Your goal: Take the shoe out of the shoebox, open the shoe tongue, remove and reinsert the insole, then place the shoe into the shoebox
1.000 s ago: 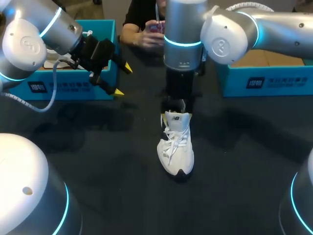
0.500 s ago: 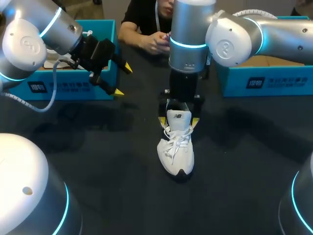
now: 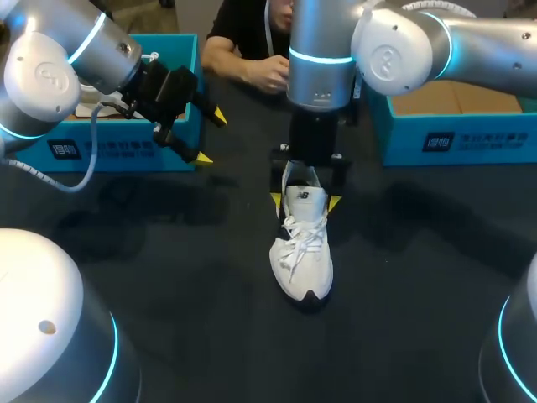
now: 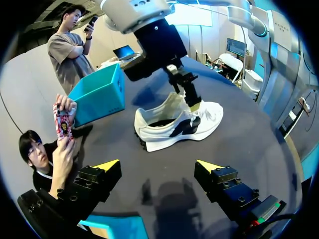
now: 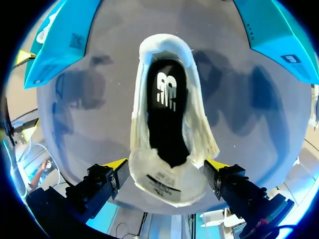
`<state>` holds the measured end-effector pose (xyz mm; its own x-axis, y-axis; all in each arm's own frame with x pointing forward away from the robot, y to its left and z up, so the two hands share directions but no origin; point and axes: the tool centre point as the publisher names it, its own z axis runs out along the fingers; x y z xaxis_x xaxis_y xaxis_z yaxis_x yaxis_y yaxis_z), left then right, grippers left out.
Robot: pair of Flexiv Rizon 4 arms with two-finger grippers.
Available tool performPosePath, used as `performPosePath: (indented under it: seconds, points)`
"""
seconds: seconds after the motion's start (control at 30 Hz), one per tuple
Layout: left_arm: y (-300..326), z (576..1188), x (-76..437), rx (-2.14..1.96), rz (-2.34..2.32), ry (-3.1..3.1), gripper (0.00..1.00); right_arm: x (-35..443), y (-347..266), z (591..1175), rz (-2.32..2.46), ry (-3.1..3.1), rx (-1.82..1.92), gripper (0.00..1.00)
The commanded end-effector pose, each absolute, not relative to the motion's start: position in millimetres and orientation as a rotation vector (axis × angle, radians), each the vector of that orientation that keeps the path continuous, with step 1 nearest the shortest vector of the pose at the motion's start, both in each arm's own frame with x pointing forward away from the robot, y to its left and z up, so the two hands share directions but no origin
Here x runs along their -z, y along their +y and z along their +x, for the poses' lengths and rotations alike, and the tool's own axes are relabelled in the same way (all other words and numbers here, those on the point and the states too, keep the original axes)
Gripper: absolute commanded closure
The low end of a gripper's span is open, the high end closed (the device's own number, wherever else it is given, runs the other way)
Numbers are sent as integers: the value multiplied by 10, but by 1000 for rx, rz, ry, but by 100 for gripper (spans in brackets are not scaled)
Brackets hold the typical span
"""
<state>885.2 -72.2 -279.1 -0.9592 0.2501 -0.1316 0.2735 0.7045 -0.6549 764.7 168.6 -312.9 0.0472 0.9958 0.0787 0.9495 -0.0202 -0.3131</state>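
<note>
— Since the table [image 3: 168, 277] fills nearly all of the head view, what kind of surface is it?

— Dark and matte, with soft shadows lying across it. Two teal boxes stand along its far side. The left box [image 3: 126, 147] is in the upper left of the frame. The right box [image 3: 470, 138] is in the upper right, with brown cardboard showing inside it. I cannot tell which of them is the shoebox proper.

— And the shoe?

— The white shoe [image 3: 302, 252] stands upright on the bare table in the middle of the frame. It is between the boxes and well apart from both, toe towards the lower edge, with white laces [image 3: 300, 239] crossing its top.

— What does the right gripper [image 3: 304, 200] hold?

— Nothing that I can see. It comes straight down over the shoe's opening, fingers spread wide, one yellow tip on each side of the shoe. In its wrist view the tongue [image 5: 167, 181] lies between the tips, and ahead of it the dark insole [image 5: 167, 109] sits inside the shoe. I cannot make out whether the tips press on the shoe's sides.

— And the other one?

— The left gripper [image 3: 210, 137] hangs in the upper left, just in front of the left box, fingers wide apart and empty. In its wrist view the shoe lies well ahead of it.
</note>
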Motion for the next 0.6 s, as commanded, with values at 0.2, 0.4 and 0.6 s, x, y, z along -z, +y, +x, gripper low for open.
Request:
performPosePath:
  seconds: [0.2,0.4,0.6]
  points:
    - [-718,8843,2786,1107,441,2871,0,2811,1751,7397,-2112,-1953,-227,0]
    - [-718,8843,2786,1107,441,2871,0,2794,1776,7308,-2132,-1930,-222,0]
    - [-718,8843,2786,1107,441,2871,0,2820,1799,7277,-2132,-1916,-211,60]
